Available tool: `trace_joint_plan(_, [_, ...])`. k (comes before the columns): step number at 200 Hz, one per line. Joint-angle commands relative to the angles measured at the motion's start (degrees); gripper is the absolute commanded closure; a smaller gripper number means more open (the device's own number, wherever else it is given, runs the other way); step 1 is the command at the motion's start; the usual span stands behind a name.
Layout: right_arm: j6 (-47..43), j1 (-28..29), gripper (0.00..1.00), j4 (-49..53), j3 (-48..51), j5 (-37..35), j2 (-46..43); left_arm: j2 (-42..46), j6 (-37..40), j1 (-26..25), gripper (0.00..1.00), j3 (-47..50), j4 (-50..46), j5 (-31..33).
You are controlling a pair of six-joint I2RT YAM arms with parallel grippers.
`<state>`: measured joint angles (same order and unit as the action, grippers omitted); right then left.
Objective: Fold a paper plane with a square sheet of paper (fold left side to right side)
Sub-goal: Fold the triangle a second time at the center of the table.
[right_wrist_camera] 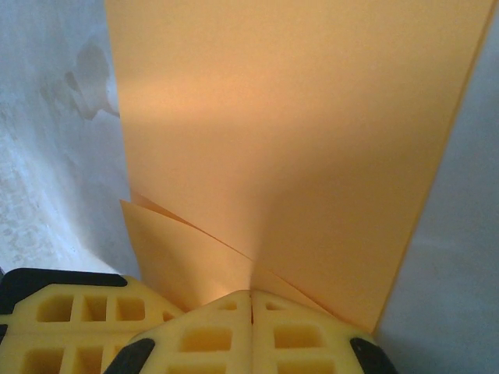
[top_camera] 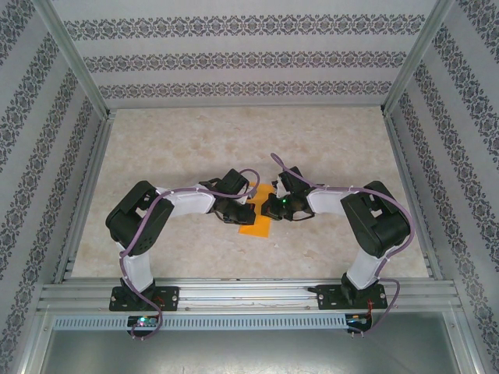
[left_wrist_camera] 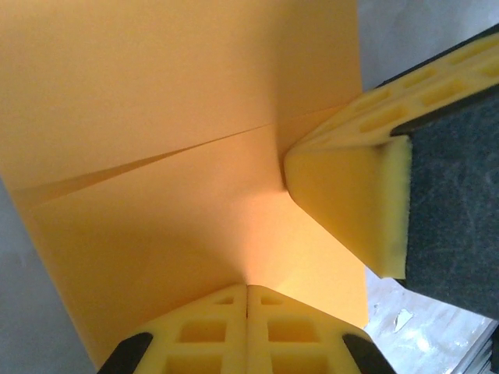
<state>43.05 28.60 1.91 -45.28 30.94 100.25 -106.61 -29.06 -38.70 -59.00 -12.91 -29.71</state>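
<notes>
Left arm [top_camera: 140, 222] and right arm [top_camera: 378, 222], two in all, are bent inward over the table [top_camera: 179, 140], elbows out, wrists meeting head-on at its middle. One square sheet of paper [top_camera: 255, 227], partly folded with overlapping layers, is held there. It is pinched by left gripper [left_wrist_camera: 248, 292] and right gripper [right_wrist_camera: 251, 296], jaws clamped tight.

Three walls [top_camera: 234, 58] papered white with grey floral bands around me, pale marbled tabletop [top_camera: 195, 148] below me, aluminium rails [top_camera: 249, 290] framing its edges, flat grey panel [top_camera: 234, 351] beyond the near rail, light soft, even
</notes>
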Motion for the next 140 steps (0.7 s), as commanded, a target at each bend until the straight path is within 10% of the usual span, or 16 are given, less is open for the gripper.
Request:
trace_joint_plan(1, [-1.7,-0.6,1.00,6.7,1.9,-6.4,4.3,0.0,4.0,-1.6,1.00,1.9,-8.4,2.3])
trace_joint_plan(140, [-2.2,-1.5,1.00,7.2,2.2,-6.3,4.5,3.3,7.7,-2.1,1.00,5.4,-13.6,5.9])
